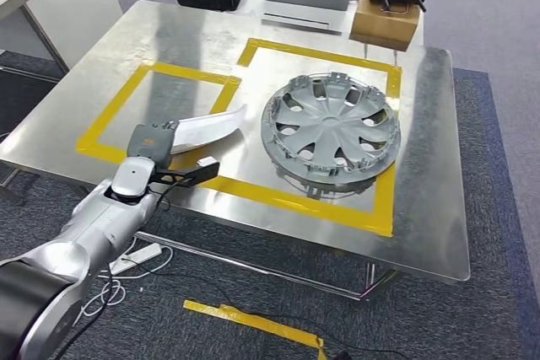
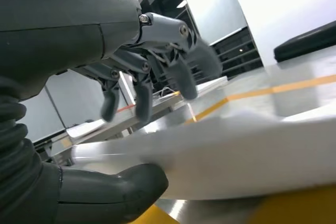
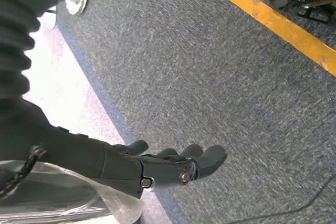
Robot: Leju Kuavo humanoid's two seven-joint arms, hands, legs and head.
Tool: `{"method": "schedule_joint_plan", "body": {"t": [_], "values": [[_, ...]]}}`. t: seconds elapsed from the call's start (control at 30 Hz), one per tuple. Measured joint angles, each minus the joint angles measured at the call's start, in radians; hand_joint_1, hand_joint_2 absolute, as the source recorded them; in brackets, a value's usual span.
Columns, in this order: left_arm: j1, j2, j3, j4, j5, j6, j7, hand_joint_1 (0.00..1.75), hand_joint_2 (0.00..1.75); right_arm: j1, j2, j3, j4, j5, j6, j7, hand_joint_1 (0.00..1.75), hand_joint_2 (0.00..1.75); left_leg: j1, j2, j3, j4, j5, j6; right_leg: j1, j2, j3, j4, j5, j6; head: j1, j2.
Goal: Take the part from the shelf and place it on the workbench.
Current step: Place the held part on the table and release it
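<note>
Our left hand (image 1: 150, 146) sits at the workbench (image 1: 440, 208) edge, fingers (image 2: 143, 100) spread above the white part (image 1: 210, 127), thumb below it; whether it grips, we cannot tell. The part lies across the yellow tape (image 1: 115, 103), beside the hubcap (image 1: 331, 128). Placing step, we judge. Next: confirm release, lift clear. Right hand (image 3: 174, 163) hangs empty, fingers loosely extended.

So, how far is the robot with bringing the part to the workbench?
Nearly done. The white curved part is already over the workbench, beside the hubcap. The left hand has it between thumb and fingers. Left: release it and withdraw. The right hand hangs over the carpet.
</note>
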Motion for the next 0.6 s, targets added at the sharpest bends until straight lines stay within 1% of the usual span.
{"method": "schedule_joint_plan", "body": {"t": [0.03,0.1,0.13,0.17,0.2,0.23,0.27,0.3,0.33,0.37,0.4,0.47,0.5,0.53,0.57,0.6], "values": [[-0.003,-0.002,0.001,0.0,-0.003,0.004,-0.004,0.0,1.75,0.0,0.0,0.0,0.0,0.0,0.001,0.0,0.0,0.0,0.001,0.0,0.001,-0.002,0.002,0.005,-0.001,0.0,-0.02,0.042,-0.025,0.004,0.001,0.0],[-0.005,-0.007,0.002,0.0,-0.012,0.013,-0.004,0.0,1.75,-0.001,0.0,0.0,0.0,0.001,0.002,0.001,0.0,0.0,0.0,0.0,0.001,-0.003,0.001,0.012,-0.001,0.0,-0.085,0.177,-0.089,0.008,0.004,0.0],[-0.004,-0.008,0.002,0.0,-0.019,0.019,0.002,0.0,1.75,0.0,0.0,0.0,0.0,0.0,0.002,0.001,0.0,0.0,-0.001,0.0,0.001,-0.002,0.001,0.012,-0.001,0.0,-0.115,0.237,-0.108,0.009,0.005,0.0],[-0.002,-0.009,0.003,0.0,-0.028,0.026,0.011,0.0,1.75,0.0,0.0,0.0,0.0,0.0,0.002,0.001,0.0,0.0,-0.002,0.0,0.001,-0.002,0.0,0.013,-0.001,0.0,-0.13,0.266,-0.109,0.01,0.005,0.0],[-0.002,-0.01,0.003,0.0,-0.036,0.033,0.021,0.0,1.75,0.001,0.0,0.0,0.0,-0.001,0.002,0.001,0.0,0.0,-0.003,0.0,0.001,-0.001,0.0,0.013,-0.001,0.0,-0.126,0.254,-0.091,0.008,0.005,0.0],[-0.003,-0.011,0.003,0.0,-0.043,0.04,0.029,0.0,1.75,0.001,0.0,0.0,0.0,-0.001,0.002,0.001,0.0,0.0,-0.003,0.0,0.002,-0.001,0.0,0.012,-0.001,0.0,-0.103,0.204,-0.058,0.006,0.005,0.0],[-0.005,-0.012,0.005,0.0,-0.047,0.048,0.034,0.0,1.75,0.001,0.0,0.0,0.0,-0.002,0.002,0.001,0.0,0.0,-0.003,0.0,0.003,0.0,-0.001,0.011,-0.001,0.0,-0.068,0.133,-0.022,0.002,0.005,0.0],[-0.008,-0.012,0.007,0.0,-0.049,0.056,0.035,0.0,1.75,0.0,0.0,0.0,0.0,-0.002,0.002,0.001,0.0,0.0,-0.006,-0.001,0.003,0.001,-0.003,0.008,0.0,0.0,-0.031,0.064,0.003,-0.002,0.005,0.0],[-0.01,-0.013,0.011,0.0,-0.049,0.065,0.033,0.0,1.75,-0.001,0.0,0.0,0.0,-0.003,0.002,0.001,0.0,0.0,-0.007,-0.001,0.001,0.002,-0.003,0.005,0.001,0.0,-0.004,0.015,0.016,-0.005,0.005,0.0],[-0.012,-0.014,0.015,0.0,-0.048,0.077,0.029,0.0,1.75,-0.002,0.0,0.0,0.0,-0.003,0.002,0.002,0.0,0.0,-0.009,-0.001,-0.001,0.003,-0.004,0.0,0.002,0.001,0.011,-0.012,0.018,-0.008,0.004,0.0],[-0.013,-0.015,0.018,0.0,-0.044,0.09,0.022,0.0,1.75,-0.002,0.0,0.0,0.0,-0.004,0.002,0.002,0.0,0.0,-0.01,-0.001,-0.003,0.003,-0.003,-0.005,0.004,0.002,0.016,-0.019,0.014,-0.012,0.004,0.0],[-0.013,-0.018,0.028,-0.001,-0.023,0.122,-0.005,0.0,1.75,0.0,0.0,0.0,0.0,-0.005,0.002,0.003,0.0,0.0,-0.008,-0.001,-0.003,0.003,-0.004,-0.014,0.002,0.002,0.016,-0.022,0.016,-0.02,0.004,0.0],[-0.013,-0.021,0.038,-0.005,-0.002,0.143,-0.027,0.0,1.31,0.001,0.0,0.0,0.0,-0.006,0.002,0.004,0.0,0.0,-0.008,-0.001,-0.006,0.013,-0.012,-0.019,0.0,0.002,0.017,-0.024,0.018,-0.024,0.002,0.0],[-0.014,-0.024,0.054,-0.011,0.031,0.17,-0.057,0.0,0.87,0.001,0.0,0.0,0.0,-0.006,0.001,0.004,0.0,0.0,-0.006,-0.001,-0.018,0.043,-0.033,-0.025,-0.002,0.002,0.019,-0.026,0.02,-0.029,0.0,0.0],[-0.015,-0.028,0.072,-0.018,0.067,0.196,-0.087,0.0,0.44,0.0,0.0,0.0,0.0,-0.006,0.0,0.004,0.0,0.0,-0.005,0.0,-0.039,0.092,-0.061,-0.03,-0.003,0.001,0.021,-0.027,0.02,-0.031,-0.002,0.0],[-0.015,-0.033,0.092,-0.026,0.109,0.221,-0.122,0.0,0.0,0.0,0.0,0.0,0.0,-0.007,0.0,0.004,0.0,0.0,-0.004,0.0,-0.066,0.154,-0.093,-0.035,-0.004,0.001,0.021,-0.026,0.019,-0.033,-0.005,0.0]]}}
